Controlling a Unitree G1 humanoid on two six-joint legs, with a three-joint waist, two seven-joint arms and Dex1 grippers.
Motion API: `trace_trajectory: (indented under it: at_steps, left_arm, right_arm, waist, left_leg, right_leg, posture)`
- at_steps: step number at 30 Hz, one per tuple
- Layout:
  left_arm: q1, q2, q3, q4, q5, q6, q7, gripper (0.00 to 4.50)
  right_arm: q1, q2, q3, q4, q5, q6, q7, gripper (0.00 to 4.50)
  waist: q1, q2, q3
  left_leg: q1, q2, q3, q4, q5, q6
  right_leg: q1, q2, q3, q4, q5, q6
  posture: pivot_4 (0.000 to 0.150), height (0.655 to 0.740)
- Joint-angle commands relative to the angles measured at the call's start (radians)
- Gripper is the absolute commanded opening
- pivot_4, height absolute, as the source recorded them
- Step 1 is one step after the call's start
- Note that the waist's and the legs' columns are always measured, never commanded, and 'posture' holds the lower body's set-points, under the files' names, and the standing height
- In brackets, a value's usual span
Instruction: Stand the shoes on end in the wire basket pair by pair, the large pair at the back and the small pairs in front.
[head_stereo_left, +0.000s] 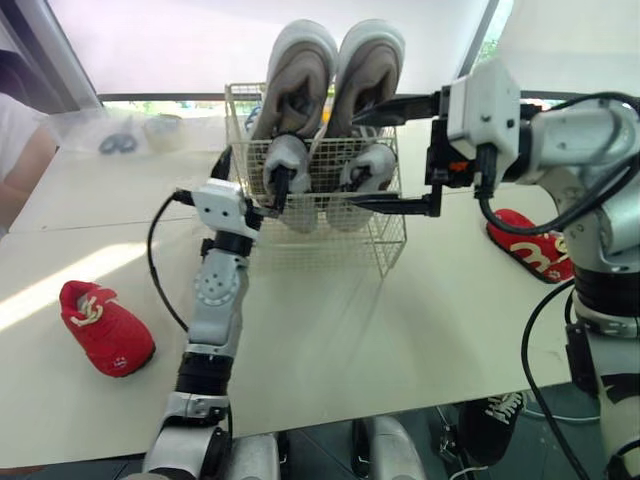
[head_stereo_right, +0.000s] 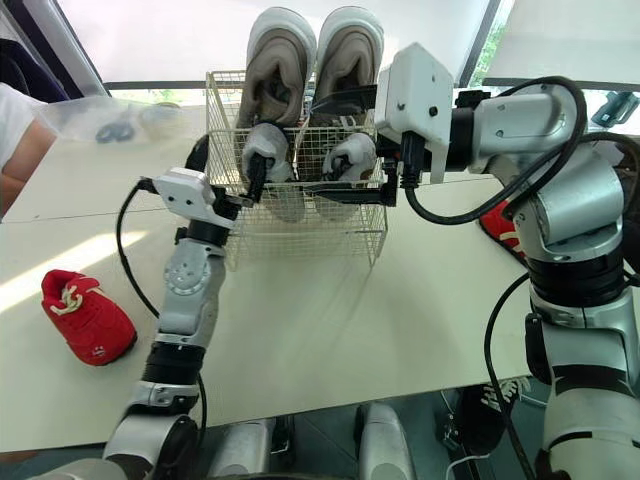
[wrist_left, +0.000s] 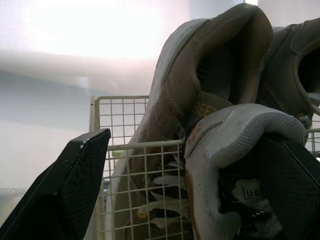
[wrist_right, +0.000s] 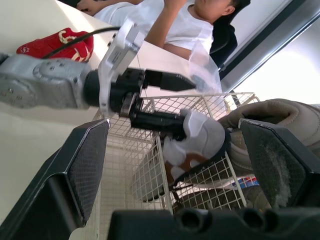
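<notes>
The large beige pair (head_stereo_left: 300, 70) stands on end at the back of the wire basket (head_stereo_left: 392, 250), with the small grey pair (head_stereo_left: 287, 158) in front. The left tool (head_stereo_left: 250, 177) is spread open, one finger inside a grey shoe, clamping nothing. The right tool (head_stereo_left: 352, 158) gapes wide at the basket, empty. Judging by this, two pairs are done. One red shoe (head_stereo_left: 105, 328) lies on the surface (head_stereo_left: 330, 340) to the left and the other red shoe (head_stereo_left: 530, 245) to the right, both yet to be placed.
</notes>
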Motion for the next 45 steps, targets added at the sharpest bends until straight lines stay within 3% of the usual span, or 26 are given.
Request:
trace_trajectory:
  at_steps: [1,11,16,20,24,32,36,45]
  left_arm:
    - [-0.026,0.066,0.006,-0.126,-0.105,0.115,-0.114,4.48]
    - [0.007,0.347,0.063,-0.329,-0.308,0.573,-0.307,4.48]
    - [0.007,0.455,0.115,-0.359,-0.382,0.689,-0.378,4.48]
    - [-0.013,0.582,0.214,-0.372,-0.571,0.859,-0.495,4.48]
    - [-0.063,0.641,0.272,-0.383,-0.77,1.005,-0.556,4.48]
    - [-0.136,0.683,0.25,-0.385,-0.926,1.125,-0.633,4.48]
    - [-0.165,0.658,0.219,-0.368,-0.951,1.139,-0.663,4.48]
    - [-0.143,0.626,0.178,-0.394,-0.935,1.128,-0.668,4.48]
  right_arm:
    - [-0.004,0.002,-0.012,-0.014,-0.001,-0.025,-0.002,4.5]
    - [0.002,0.01,-0.012,-0.005,-0.01,-0.045,-0.007,4.5]
    - [0.015,0.002,-0.022,-0.009,-0.008,-0.041,-0.014,4.5]
    - [0.072,-0.04,-0.14,-0.016,0.042,0.044,-0.075,4.5]
    - [0.15,-0.086,-0.255,0.038,0.019,0.127,-0.2,4.5]
    - [0.386,-0.161,-0.385,0.189,-0.111,0.152,-0.399,4.5]
    - [0.554,-0.219,-0.456,0.304,-0.135,0.122,-0.388,4.5]
    - [0.6,-0.325,-0.458,0.604,-0.148,0.045,-0.283,4.5]
  waist:
    - [-0.002,0.0,0.0]
    - [-0.003,0.0,0.0]
    - [-0.001,0.0,0.0]
    - [-0.001,0.0,0.001]
    - [0.006,0.0,0.001]
    - [0.017,0.0,0.001]
    - [0.024,0.0,0.001]
    - [0.007,0.001,0.001]
  left_leg:
    - [0.0,0.0,0.0,0.0,0.0,0.0]
    - [0.0,0.0,0.001,0.0,0.0,0.0]
    - [0.0,0.0,0.001,-0.001,0.0,-0.001]
    - [-0.001,0.0,0.001,-0.001,-0.001,-0.003]
    - [-0.001,-0.001,0.001,-0.001,-0.001,-0.003]
    - [0.0,-0.001,0.001,-0.001,0.0,-0.001]
    - [0.0,-0.002,0.001,0.0,0.0,-0.001]
    - [0.001,-0.001,0.001,-0.001,0.0,-0.001]
  right_leg:
    - [0.0,0.0,0.0,0.0,0.0,0.0]
    - [0.0,0.0,0.0,-0.001,0.0,0.0]
    - [0.0,0.0,0.0,-0.001,0.0,0.0]
    - [-0.001,0.0,0.0,-0.001,0.0,0.0]
    - [0.0,0.0,0.0,-0.002,0.0,0.0]
    - [0.0,0.0,0.0,-0.002,0.0,0.0]
    - [0.003,0.0,0.0,-0.002,-0.001,0.001]
    - [0.002,0.0,0.001,-0.002,-0.001,0.001]
  posture:
    - [0.15,0.74]
    - [0.15,0.74]
    - [0.15,0.74]
    - [0.15,0.74]
    - [0.15,0.74]
    - [0.15,0.74]
    - [0.15,0.74]
    - [0.15,0.74]
